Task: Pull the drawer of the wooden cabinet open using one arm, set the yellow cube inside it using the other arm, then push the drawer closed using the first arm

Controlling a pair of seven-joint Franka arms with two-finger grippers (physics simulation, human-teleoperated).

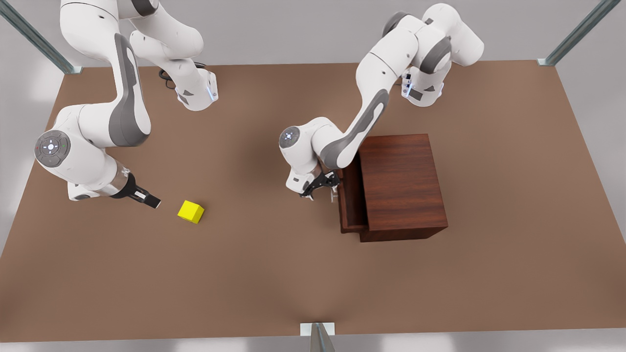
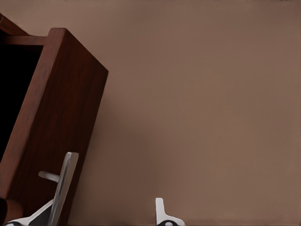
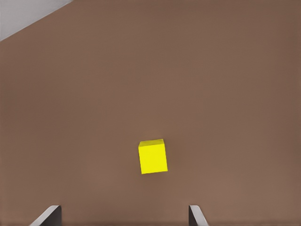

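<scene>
The wooden cabinet (image 1: 403,181) stands at the front view's right, its drawer (image 1: 350,200) pulled partly out toward the middle. My left gripper (image 1: 320,188) is at the drawer front (image 2: 61,117), open, and the thin silver handle (image 2: 65,186) stands between its fingers (image 2: 161,209), close to one of them. The yellow cube (image 1: 190,211) lies on the table at the front view's left. My right gripper (image 1: 149,199) hovers low just beside it, open and pointing at the cube (image 3: 153,157), which sits a short way ahead of the fingertips.
The brown table (image 1: 274,274) is bare between cube and cabinet. Metal frame posts stand at the far corners (image 1: 68,66) and at the near edge (image 1: 318,335).
</scene>
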